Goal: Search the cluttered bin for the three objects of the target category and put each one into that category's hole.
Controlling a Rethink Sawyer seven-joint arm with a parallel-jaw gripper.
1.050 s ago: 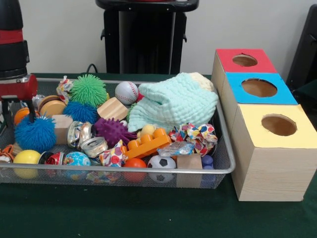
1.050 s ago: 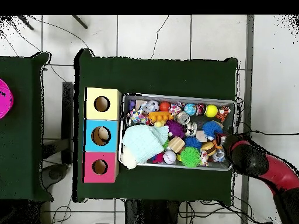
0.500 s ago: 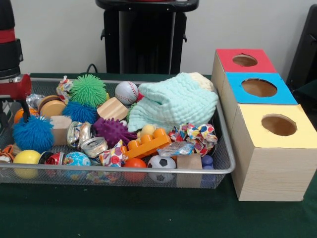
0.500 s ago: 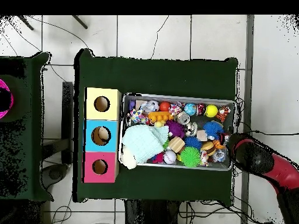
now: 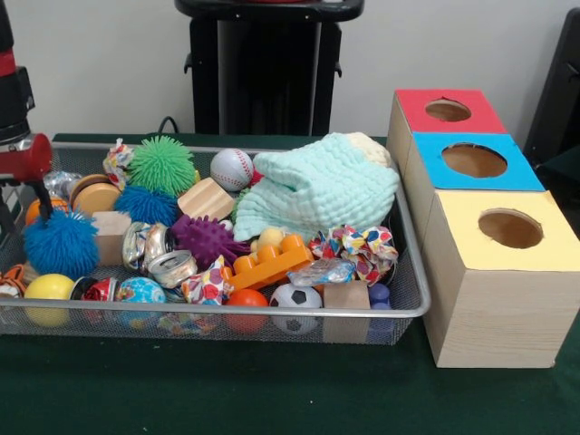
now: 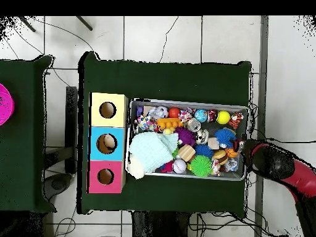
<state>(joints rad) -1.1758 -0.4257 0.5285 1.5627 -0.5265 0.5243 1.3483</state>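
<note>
At the left end of the wire bin, the gripper hangs just above the clutter, half cut off by the frame; it is open. The target category is not marked. Directly below and slightly right of the gripper sits a light blue fuzzy ball, the nearest pick. It is round, so no grasp axis matters. Moving right, a dark blue fuzzy ball and a green one make three fuzzy balls, probably the wanted set. Further right lie one purple spiky ball and one mint cloth. Beyond the bin's right end stand three boxes, each with one hole: red, blue, yellow.
</note>
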